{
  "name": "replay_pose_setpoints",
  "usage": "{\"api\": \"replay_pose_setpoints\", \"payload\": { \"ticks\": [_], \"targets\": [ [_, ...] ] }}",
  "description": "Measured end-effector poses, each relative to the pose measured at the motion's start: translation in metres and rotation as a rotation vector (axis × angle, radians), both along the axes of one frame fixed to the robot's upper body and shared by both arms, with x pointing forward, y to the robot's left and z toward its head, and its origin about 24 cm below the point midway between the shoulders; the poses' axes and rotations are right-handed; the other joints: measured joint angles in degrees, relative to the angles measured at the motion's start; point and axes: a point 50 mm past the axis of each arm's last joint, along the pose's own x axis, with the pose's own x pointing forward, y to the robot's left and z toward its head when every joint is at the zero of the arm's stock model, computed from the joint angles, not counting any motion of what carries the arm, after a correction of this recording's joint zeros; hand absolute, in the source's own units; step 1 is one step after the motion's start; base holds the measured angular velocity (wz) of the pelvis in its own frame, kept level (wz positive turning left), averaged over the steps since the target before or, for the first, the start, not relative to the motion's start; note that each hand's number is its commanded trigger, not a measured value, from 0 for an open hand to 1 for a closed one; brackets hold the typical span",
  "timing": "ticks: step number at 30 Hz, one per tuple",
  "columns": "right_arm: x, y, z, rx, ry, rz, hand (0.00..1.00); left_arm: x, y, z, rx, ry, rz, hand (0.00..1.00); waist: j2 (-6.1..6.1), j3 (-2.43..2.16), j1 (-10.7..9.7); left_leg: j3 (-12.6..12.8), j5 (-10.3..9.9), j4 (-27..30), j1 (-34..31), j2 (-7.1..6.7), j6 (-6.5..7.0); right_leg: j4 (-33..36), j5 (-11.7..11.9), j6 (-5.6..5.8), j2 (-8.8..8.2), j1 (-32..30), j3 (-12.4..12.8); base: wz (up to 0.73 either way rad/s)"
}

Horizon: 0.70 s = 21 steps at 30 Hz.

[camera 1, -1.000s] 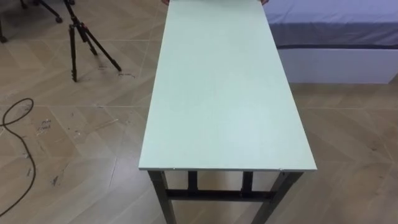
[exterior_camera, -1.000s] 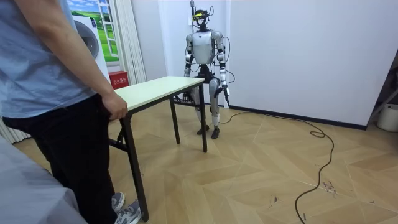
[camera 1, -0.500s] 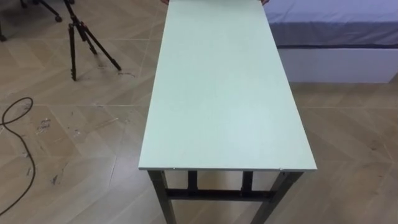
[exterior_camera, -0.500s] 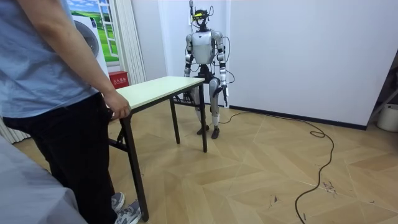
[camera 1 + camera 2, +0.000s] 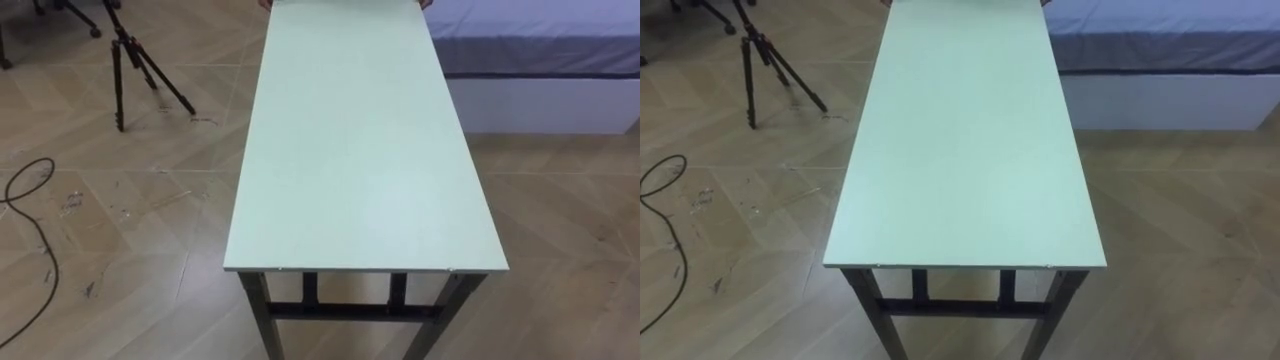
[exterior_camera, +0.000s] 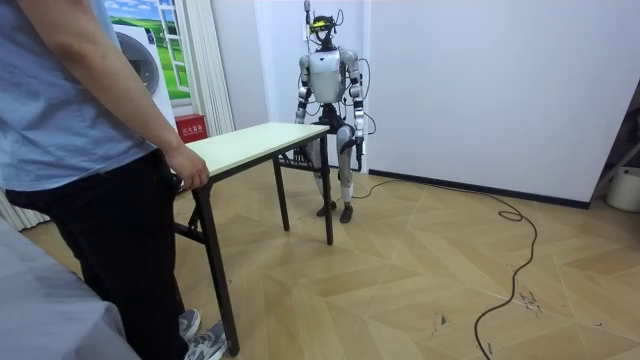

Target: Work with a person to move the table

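We look down the length of the pale green table (image 5: 362, 150), which stands on its dark metal legs on the wood floor, its short end just below us and its long sides running away. At the far end a person's hand (image 6: 188, 170) curls over the edge of the top. In the room view the robot stands upright at the other short end, arms lowered. Its left hand (image 6: 362, 150) hangs beside the hip, apart from the table, and its right hand (image 6: 298, 150) is low by the table's corner. We cannot tell how the fingers of either are set. A black tripod (image 5: 135, 60) stands to the left and a bed (image 5: 540, 60) to the right. A red box (image 6: 190, 127) by the wall carries print too small to read.
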Motion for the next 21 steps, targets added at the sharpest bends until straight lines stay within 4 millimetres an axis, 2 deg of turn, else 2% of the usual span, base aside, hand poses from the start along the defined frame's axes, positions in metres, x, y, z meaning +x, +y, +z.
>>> {"api": "replay_pose_setpoints", "payload": {
  "ticks": [8, 13, 21],
  "targets": [
    [0.024, 0.004, 0.010, 0.045, -0.150, 0.046, 0.00, 0.025, -0.005, 0.009, -0.103, -0.169, 0.076, 0.00, 0.56, 0.06, 0.07, 0.06, 0.01, 0.66, -0.93, 0.01, 0.00, 0.05, 0.00, 0.00, -0.07, -0.88, -0.09, 0.00],
    [0.030, 0.006, 0.015, 0.059, -0.208, 0.067, 0.00, 0.031, -0.010, 0.012, -0.149, -0.212, 0.039, 0.00, 0.34, 0.10, -0.08, 0.08, 0.01, 0.87, -1.21, 0.02, 0.01, 0.09, 0.00, 0.00, -0.09, -1.06, -0.21, 0.00],
    [0.050, 0.019, 0.037, 0.154, -0.398, 0.063, 0.00, 0.050, -0.020, 0.030, -0.299, -0.395, -0.010, 0.00, -0.45, -0.11, -0.33, 0.07, 0.01, 0.99, -1.51, 0.02, 0.01, 0.19, 0.00, 0.00, -0.14, -1.12, -0.20, 0.00]
  ]
}}
